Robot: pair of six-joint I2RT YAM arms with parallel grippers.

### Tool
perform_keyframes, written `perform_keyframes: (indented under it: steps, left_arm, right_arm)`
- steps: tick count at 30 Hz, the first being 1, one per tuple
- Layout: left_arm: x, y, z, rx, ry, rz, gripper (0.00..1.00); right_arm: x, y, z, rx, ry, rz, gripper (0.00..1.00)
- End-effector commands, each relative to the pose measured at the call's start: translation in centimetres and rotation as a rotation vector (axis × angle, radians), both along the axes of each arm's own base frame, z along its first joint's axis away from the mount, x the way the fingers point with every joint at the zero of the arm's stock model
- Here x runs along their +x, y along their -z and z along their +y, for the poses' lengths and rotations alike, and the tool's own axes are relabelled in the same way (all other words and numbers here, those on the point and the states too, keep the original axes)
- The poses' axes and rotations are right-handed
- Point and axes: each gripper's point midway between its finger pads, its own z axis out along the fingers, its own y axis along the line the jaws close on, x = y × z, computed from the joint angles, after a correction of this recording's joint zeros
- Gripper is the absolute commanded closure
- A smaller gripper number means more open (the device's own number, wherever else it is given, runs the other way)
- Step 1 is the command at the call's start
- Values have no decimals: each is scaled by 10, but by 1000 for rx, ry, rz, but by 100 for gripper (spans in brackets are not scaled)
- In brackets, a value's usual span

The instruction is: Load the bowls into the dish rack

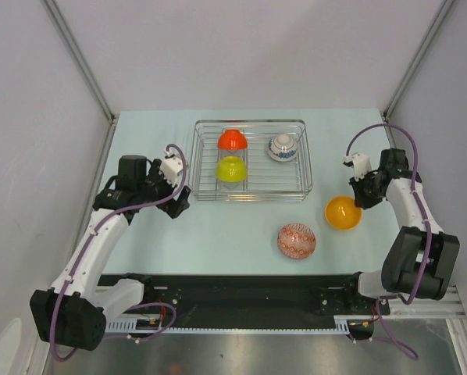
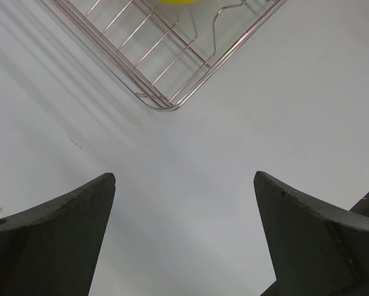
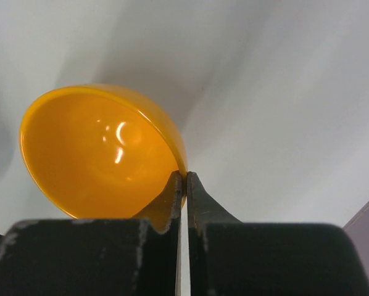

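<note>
Beside the dish rack (image 1: 265, 194), off its right end, we are gripping the orange bowl (image 3: 92, 154) by its rim.
We are counting 3 bowls already loaded: a red bowl (image 1: 232, 140), a yellow-green bowl (image 1: 231, 169) and a blue-patterned bowl (image 1: 282, 147). 2 are lying outside the rack: the orange bowl, pinched at its rim between the closed fingers of our right gripper (image 3: 184, 184), and a red patterned bowl (image 1: 296, 241) nearer the bases. Our left gripper (image 2: 184, 177) is hovering, fingers spread wide, by the rack's near-left corner. We are working on a pale blue tabletop (image 1: 218, 234) enclosed by plain grey walls (image 1: 30, 78).
</note>
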Motion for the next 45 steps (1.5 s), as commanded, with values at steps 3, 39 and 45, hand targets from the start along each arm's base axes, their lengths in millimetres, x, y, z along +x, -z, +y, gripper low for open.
perform_keyframes:
  steps: [3,39,45]
  left_arm:
    - [1,-7,-4,-15,31,-46,0]
    - [1,-6,-6,-32,29,-38,0]
    - [0,-8,-5,-25,28,-42,0]
  right_arm:
    - [11,8,-6,33,-30,-22,100]
    - [-42,-87,81,178,-314,-144,57]
    - [-63,-61,112,200,-393,-63,58]
